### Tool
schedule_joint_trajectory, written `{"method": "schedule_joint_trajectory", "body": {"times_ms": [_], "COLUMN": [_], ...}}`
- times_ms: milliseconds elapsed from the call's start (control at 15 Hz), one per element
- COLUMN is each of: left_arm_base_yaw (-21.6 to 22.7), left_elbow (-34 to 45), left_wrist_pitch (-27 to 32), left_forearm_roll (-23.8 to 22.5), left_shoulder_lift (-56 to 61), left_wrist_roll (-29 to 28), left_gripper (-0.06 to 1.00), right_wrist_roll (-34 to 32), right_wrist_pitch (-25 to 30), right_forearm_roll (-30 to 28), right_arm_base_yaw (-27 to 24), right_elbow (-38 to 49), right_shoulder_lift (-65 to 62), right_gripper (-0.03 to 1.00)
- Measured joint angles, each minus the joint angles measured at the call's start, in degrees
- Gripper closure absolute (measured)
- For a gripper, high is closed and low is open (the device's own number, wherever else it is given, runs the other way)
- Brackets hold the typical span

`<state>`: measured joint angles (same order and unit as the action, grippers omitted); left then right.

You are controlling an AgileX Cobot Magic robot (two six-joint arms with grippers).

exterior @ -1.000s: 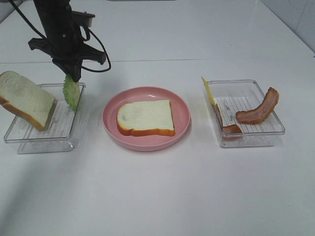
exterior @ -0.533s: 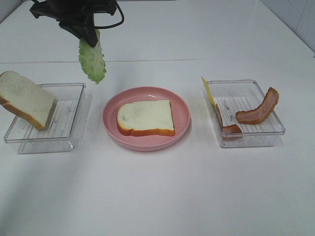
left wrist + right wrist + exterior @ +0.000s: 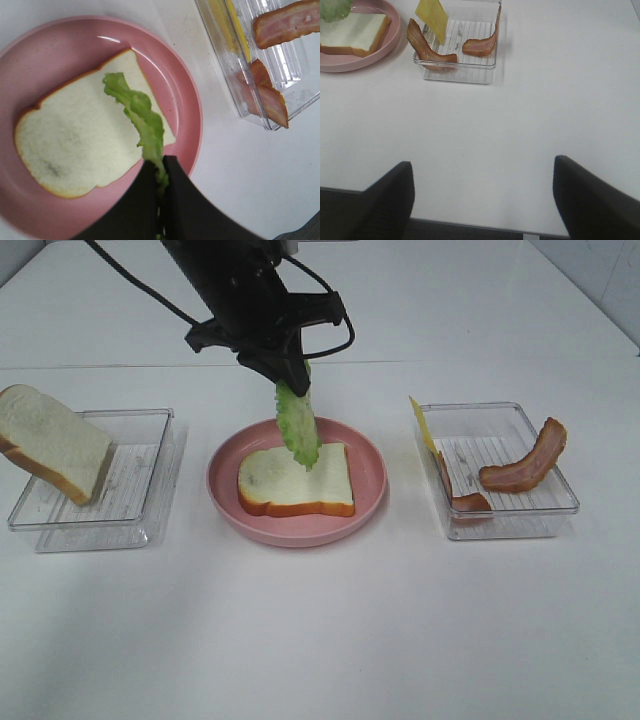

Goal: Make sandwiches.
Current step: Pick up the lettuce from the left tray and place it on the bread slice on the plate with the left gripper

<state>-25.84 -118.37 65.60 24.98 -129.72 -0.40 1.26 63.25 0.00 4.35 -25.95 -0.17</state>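
A white desk [image 3: 320, 640] carries all items. The left arm is extended over the middle of the desk, and its hand [image 3: 289, 378] is closed on the upper end of a ruffled green lettuce leaf [image 3: 298, 430]. The right hand [image 3: 482, 200] is held above bare desk near the right tray, with its fingers [image 3: 385, 200] spread wide and nothing between them.

Two clear plastic trays are placed at the sides: the left tray [image 3: 90, 540] and the right tray [image 3: 505, 406]. A round pink plate [image 3: 370, 485] is located between them.

One white bread slice [image 3: 290, 485] with orange-brown crust is laid flat on the plate. A second bread slice [image 3: 55, 445] is leaned tilted against the left wall of the left tray.

The lettuce leaf is suspended from the left hand over the far part of the slice on the plate; its lower tip appears to reach the bread, but contact cannot be confirmed.

Two bacon strips [image 3: 525, 465] are contained in the right tray, one at its right side and one at its near-left corner. A yellow cheese square [image 3: 423, 425] is propped against the tray's left wall.
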Motion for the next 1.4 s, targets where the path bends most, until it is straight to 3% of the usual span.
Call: {"method": "schedule_joint_trajectory", "body": {"times_ms": [333, 467, 600, 867, 1400], "left_arm_base_yaw": [-0.5, -0.5, -0.5, 0.7, 0.7], "left_elbow": [0.0, 0.0, 0.0, 0.0, 0.0], "left_wrist_pitch": [-6.0, -5.6, -4.2, -0.7, -4.0], "left_forearm_roll": [13.1, 14.3, 12.0, -3.3, -6.2], "left_shoulder_lift": [-4.8, -6.5, -7.5, -7.7, -8.1], "left_wrist_roll": [7.8, 9.1, 8.9, 4.5, 4.5], "left_gripper": [0.94, 0.94, 0.94, 0.94, 0.94], "right_wrist_roll": [0.0, 0.0, 0.0, 0.0, 0.0], "right_wrist_pitch": [0.0, 0.0, 0.0, 0.0, 0.0], "right_forearm_roll": [0.0, 0.0, 0.0, 0.0, 0.0], "right_arm_base_yaw": [0.0, 0.0, 0.0, 0.0, 0.0], "right_elbow": [0.0, 0.0, 0.0, 0.0, 0.0], "right_shoulder_lift": [0.0, 0.0, 0.0, 0.0, 0.0], "right_gripper": [0.21, 0.21, 0.21, 0.21, 0.21]}}
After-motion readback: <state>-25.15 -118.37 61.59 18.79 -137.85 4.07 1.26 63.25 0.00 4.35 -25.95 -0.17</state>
